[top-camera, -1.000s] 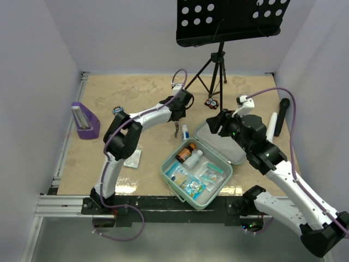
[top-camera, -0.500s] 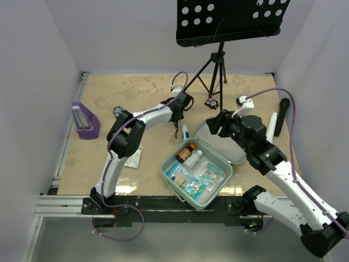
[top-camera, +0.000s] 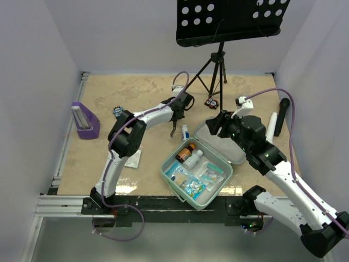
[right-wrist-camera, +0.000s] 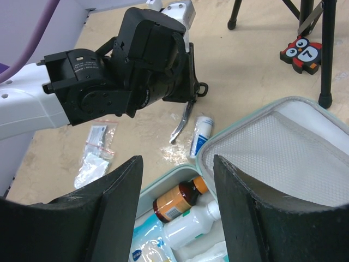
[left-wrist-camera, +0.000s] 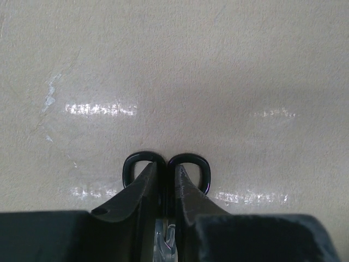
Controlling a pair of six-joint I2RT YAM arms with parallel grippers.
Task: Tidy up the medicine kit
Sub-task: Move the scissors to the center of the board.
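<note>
While my left gripper (left-wrist-camera: 165,174) is clamped on a pair of scissors (right-wrist-camera: 182,121), pinching them just below the finger loops with the blades low along the table (top-camera: 109,98), pointing toward its near edge, my right gripper (right-wrist-camera: 177,164) hovers with its jaws wide apart and nothing between them, above the far rim of the medicine kit (top-camera: 165,173). That kit sits open at the near edge of the table between my two bases, its lid (right-wrist-camera: 283,158) thrown back to the far right. An amber bottle (right-wrist-camera: 177,203) and a white bottle (right-wrist-camera: 188,224) lie in its far corner, with packets nearer me. A small white tube (right-wrist-camera: 200,135) lies on the table just beside the kit's far wall, and a clear sachet (right-wrist-camera: 95,155) lies well to the left. I judge the case light and soft-walled: it should give under a pinch and may slide if nudged, so the stiffer rim or the free edge of the lid looks the best place to take hold. Anything lowered into it should go in from above, without pressing on the sides. The scissors, thin and smooth, could twist in my grip.
</note>
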